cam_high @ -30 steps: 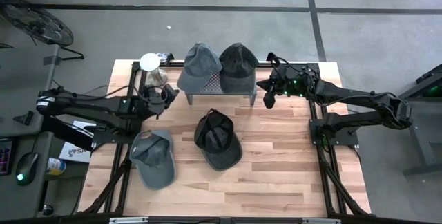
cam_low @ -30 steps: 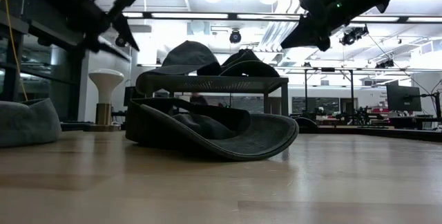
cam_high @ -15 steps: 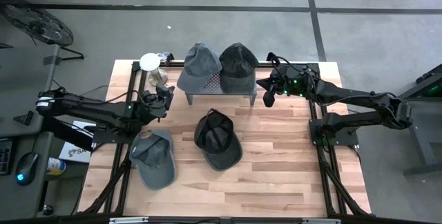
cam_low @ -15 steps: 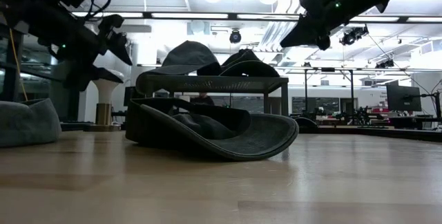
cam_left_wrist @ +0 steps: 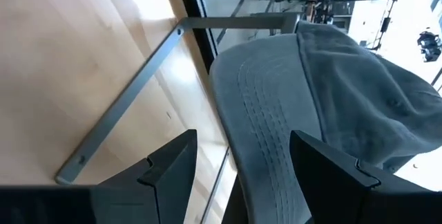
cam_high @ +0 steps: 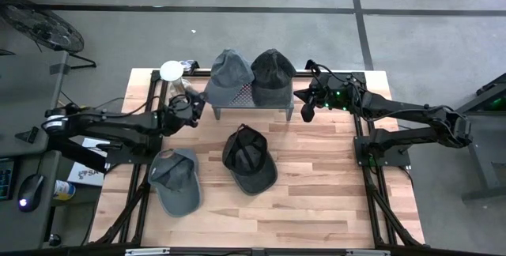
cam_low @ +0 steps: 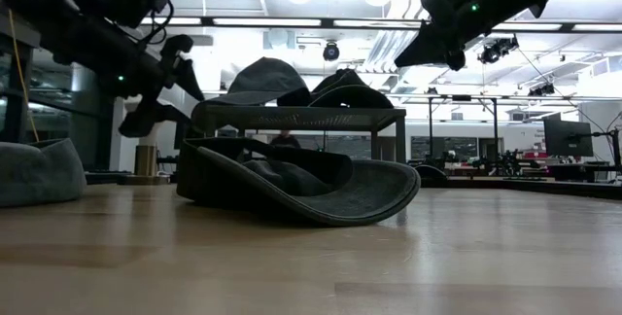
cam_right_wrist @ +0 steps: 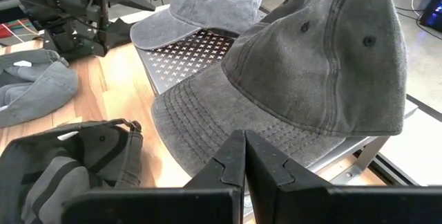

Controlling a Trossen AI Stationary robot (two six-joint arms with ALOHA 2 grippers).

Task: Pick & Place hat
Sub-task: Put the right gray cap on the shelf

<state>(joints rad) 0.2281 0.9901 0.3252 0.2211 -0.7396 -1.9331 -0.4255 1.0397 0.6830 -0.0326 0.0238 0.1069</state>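
A blue-grey hat [cam_high: 228, 74] and a dark grey hat [cam_high: 273, 74] sit side by side on a small perforated metal rack [cam_high: 251, 98] at the table's far side. A third grey hat [cam_high: 175, 178] and an upturned black hat [cam_high: 249, 159] lie on the wood. My left gripper [cam_high: 194, 111] is open at the rack's left end. In the left wrist view its fingers [cam_left_wrist: 176, 169] stand on either side of the blue-grey hat's brim [cam_left_wrist: 266, 106]; I see no touch. My right gripper [cam_high: 307, 107] hangs shut, right of the dark grey hat [cam_right_wrist: 311, 65].
A white mushroom-shaped stand [cam_high: 172, 73] sits at the table's far left corner, just behind my left arm. Black frame rails run along the table's left and right sides. Bare wood [cam_high: 316, 201] lies toward the near edge and the right.
My left gripper has come down and gone toward the rack's left end, rolling as it went. Its fingers have spread wider apart. None of the hats has moved.
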